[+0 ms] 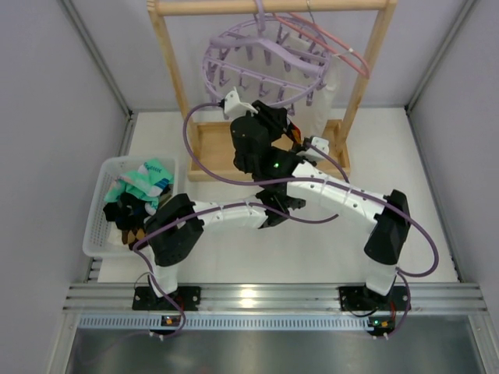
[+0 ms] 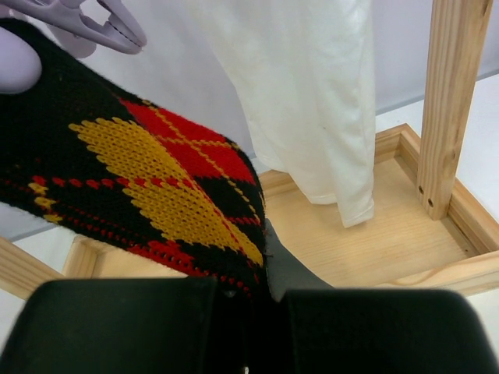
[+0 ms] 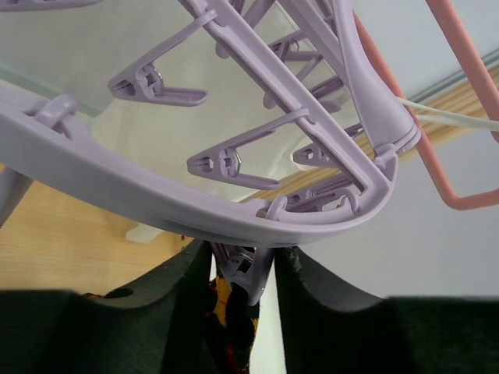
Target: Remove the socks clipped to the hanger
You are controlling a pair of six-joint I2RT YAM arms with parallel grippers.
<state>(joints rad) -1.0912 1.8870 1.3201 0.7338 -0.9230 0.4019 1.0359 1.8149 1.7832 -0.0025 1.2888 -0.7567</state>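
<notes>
The lavender ring hanger (image 1: 265,66) hangs from the wooden rack, its ring and clips filling the right wrist view (image 3: 195,202). One argyle sock (image 2: 148,179), black with yellow and red diamonds, hangs from a clip (image 3: 249,269) at the ring's near edge. It shows faintly in the top view (image 1: 294,129). My right gripper (image 3: 243,273) is shut on that clip, with the sock (image 3: 226,319) below it. It is under the ring in the top view (image 1: 269,111). My left gripper (image 2: 248,300) is shut on the sock's lower part (image 1: 300,137).
A white basket (image 1: 97,230) at the left holds teal socks (image 1: 148,179) and black socks (image 1: 125,212). A white cloth bag (image 2: 312,101) and a pink coat hanger (image 3: 460,109) hang on the rack. The rack's post (image 2: 452,101) and base tray (image 2: 374,234) stand close by.
</notes>
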